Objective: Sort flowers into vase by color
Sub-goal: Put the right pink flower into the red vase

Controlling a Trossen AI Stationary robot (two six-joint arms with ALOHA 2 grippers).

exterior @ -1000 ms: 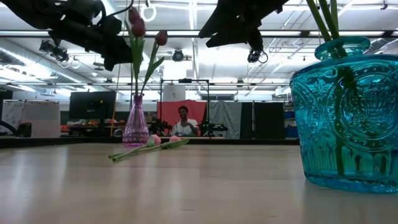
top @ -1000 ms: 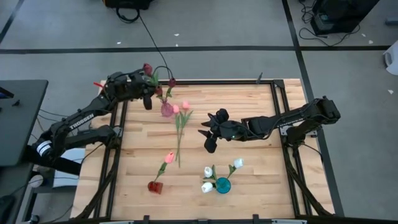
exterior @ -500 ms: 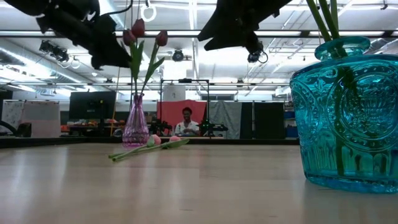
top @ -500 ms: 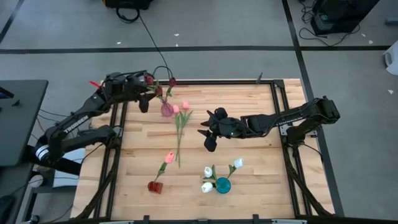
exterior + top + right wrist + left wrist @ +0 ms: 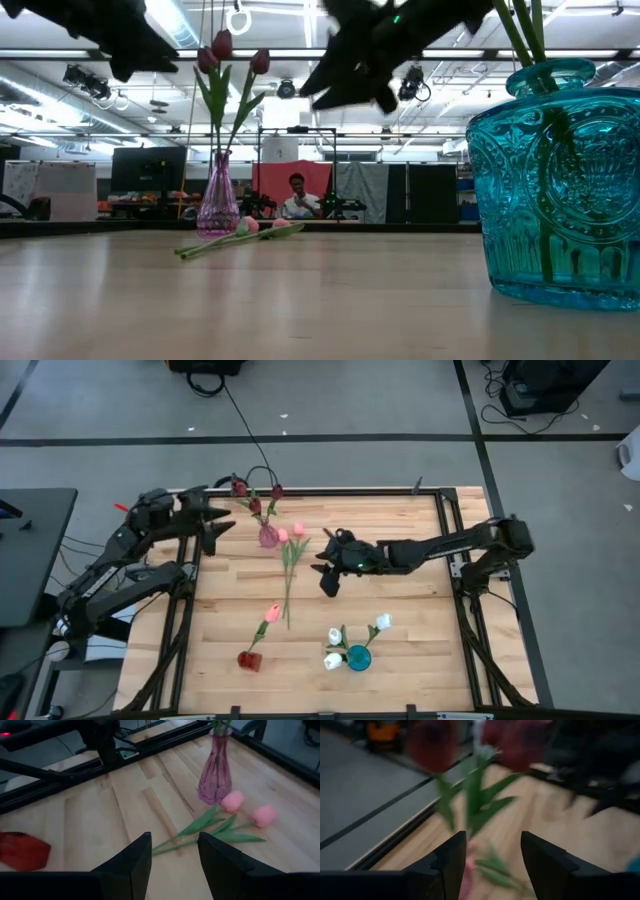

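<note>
Two pink tulips (image 5: 291, 537) beside right gripper (image 5: 327, 572).

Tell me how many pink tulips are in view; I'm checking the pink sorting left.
3. Two pink tulips lie loose on the table beside the purple vase; the third stands in the red vase. None seems hidden.

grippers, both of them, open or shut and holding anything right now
Left gripper: open, holding nothing, beside the purple vase.
Right gripper: open, holding nothing, above the loose pink tulips.
</note>
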